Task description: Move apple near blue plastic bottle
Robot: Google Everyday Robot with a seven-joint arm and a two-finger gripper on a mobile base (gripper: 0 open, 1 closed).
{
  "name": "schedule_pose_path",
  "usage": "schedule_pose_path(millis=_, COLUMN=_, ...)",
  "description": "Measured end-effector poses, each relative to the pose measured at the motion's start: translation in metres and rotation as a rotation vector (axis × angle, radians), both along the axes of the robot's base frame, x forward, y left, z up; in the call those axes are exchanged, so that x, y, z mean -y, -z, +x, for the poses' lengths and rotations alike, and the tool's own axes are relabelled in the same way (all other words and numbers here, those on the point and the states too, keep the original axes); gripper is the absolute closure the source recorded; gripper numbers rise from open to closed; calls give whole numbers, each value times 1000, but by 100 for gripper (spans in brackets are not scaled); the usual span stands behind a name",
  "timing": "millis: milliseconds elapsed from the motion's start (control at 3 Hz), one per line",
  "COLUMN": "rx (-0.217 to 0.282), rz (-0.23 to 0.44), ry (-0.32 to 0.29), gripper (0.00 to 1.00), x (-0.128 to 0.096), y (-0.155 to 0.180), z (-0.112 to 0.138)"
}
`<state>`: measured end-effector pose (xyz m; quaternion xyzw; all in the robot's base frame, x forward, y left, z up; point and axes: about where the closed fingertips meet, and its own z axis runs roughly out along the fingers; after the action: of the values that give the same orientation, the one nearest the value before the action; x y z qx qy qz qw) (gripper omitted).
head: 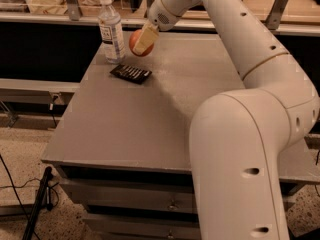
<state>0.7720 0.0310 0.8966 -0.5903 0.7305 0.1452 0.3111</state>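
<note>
The apple (135,40) is red-orange and held in my gripper (142,42), whose pale fingers (145,38) are closed on it at the far left of the grey table (150,114). It sits low over the table top, just right of the blue plastic bottle (111,30), a clear bottle with a white cap and a white-bluish label standing upright near the table's far left corner. The apple and the bottle are a small gap apart. My white arm reaches in from the right.
A flat dark ridged packet (131,73) lies on the table just in front of the bottle and the apple. A shelf with bags runs behind the table. The table's left edge is close to the bottle. A black cable lies on the floor at left.
</note>
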Motion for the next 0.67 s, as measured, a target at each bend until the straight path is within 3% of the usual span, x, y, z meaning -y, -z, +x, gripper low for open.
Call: schedule_pose_path(millis=667, rx=20, rz=-116, ry=-18, gripper=100, x=-4, y=19, z=2)
